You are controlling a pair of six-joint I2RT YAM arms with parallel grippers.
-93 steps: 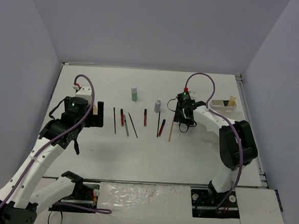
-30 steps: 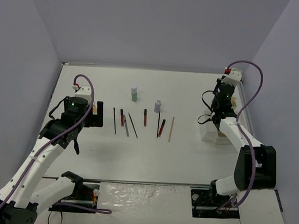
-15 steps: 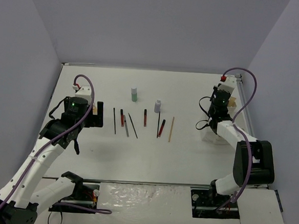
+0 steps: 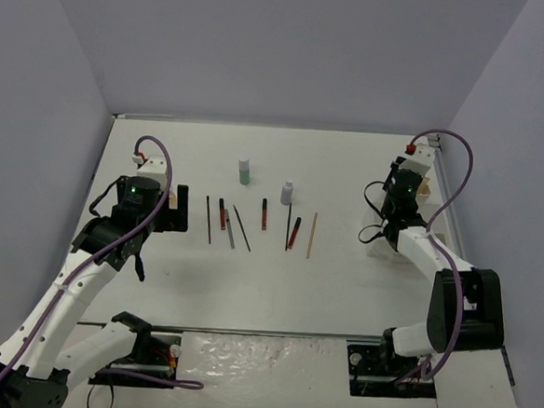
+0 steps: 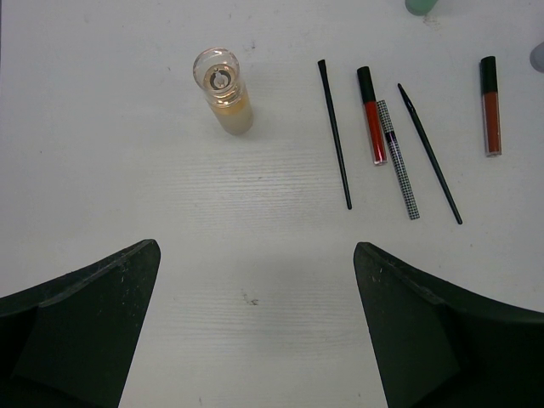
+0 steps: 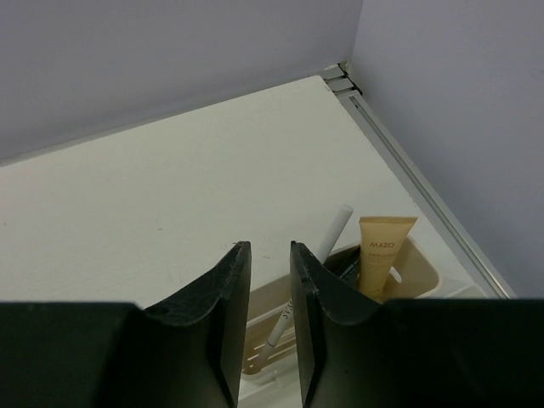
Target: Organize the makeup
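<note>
makeup sticks [image 5: 335, 134] in a row on tabletop [image 5: 255, 280], beige bottle [image 5: 223, 89] upright beside. left jaws spread wide (empty); right jaws barely parted over tray [image 6: 416, 268], gripping nothing.

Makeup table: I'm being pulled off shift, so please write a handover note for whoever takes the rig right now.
Left gripper: jaws wide open, empty, close to the beige bottle.
Right gripper: jaws barely parted, nothing between them, above the tray.
Done: a beige tube and a white stick are in the tray.
Left: the beige bottle, green bottle, grey bottle and the row of sticks, eight by my count, are on the table mid-way, outside the tray.
</note>
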